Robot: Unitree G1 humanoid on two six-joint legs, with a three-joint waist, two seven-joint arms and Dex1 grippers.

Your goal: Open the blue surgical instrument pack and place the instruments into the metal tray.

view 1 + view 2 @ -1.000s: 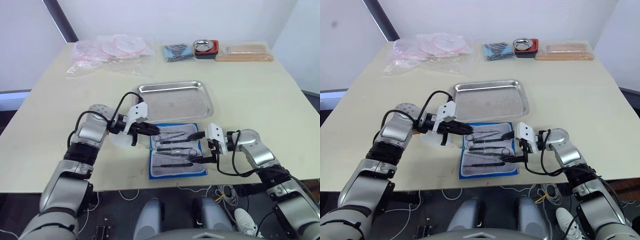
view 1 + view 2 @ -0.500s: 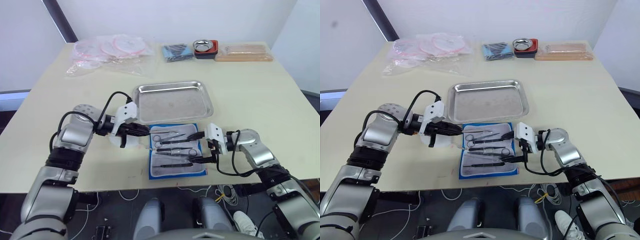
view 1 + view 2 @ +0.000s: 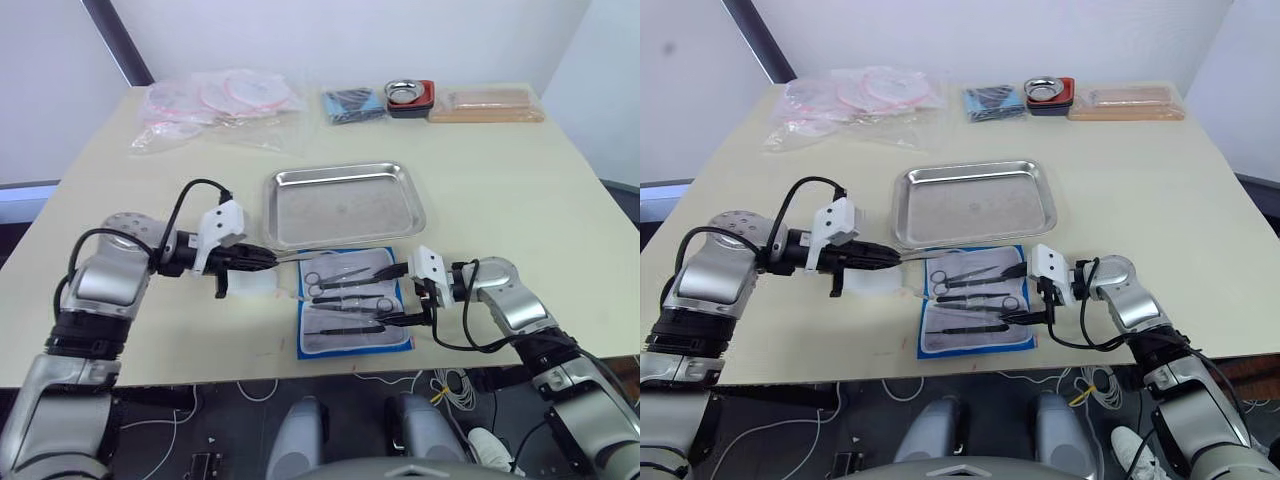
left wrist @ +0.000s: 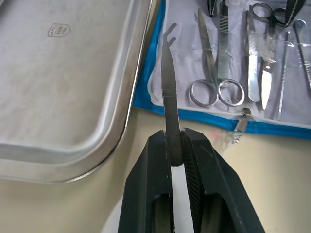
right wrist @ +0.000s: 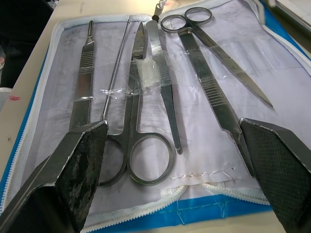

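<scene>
Bench (image 3: 520,170): the metal tray (image 3: 345,172) lies just beyond your left fingers' tips and holds no tool yet. The blue surgical instrument pack (image 3: 352,345) lies open, lining up, between the two grippers, with most of the instruments (image 5: 146,121) still in its pockets.

Change: over the last second your left gripper (image 4: 176,145) has drawn back from the pack's far-left corner and out over bare bench. Its fingers are clamped on one thin curved tool (image 4: 167,87), whose notched tip now reaches past them toward the tray's rim. Judgement: first tool extracted, transfer to tray pending.

Right gripper (image 5: 170,160) has held its place at the pack's right edge, fingers spread wide apart, straddling the row of scissors and forceps, holding nothing.

Writing: a small stamped mark (image 4: 58,30) on the tray floor, too small to read. No lettering visible on the pack's lining.
</scene>
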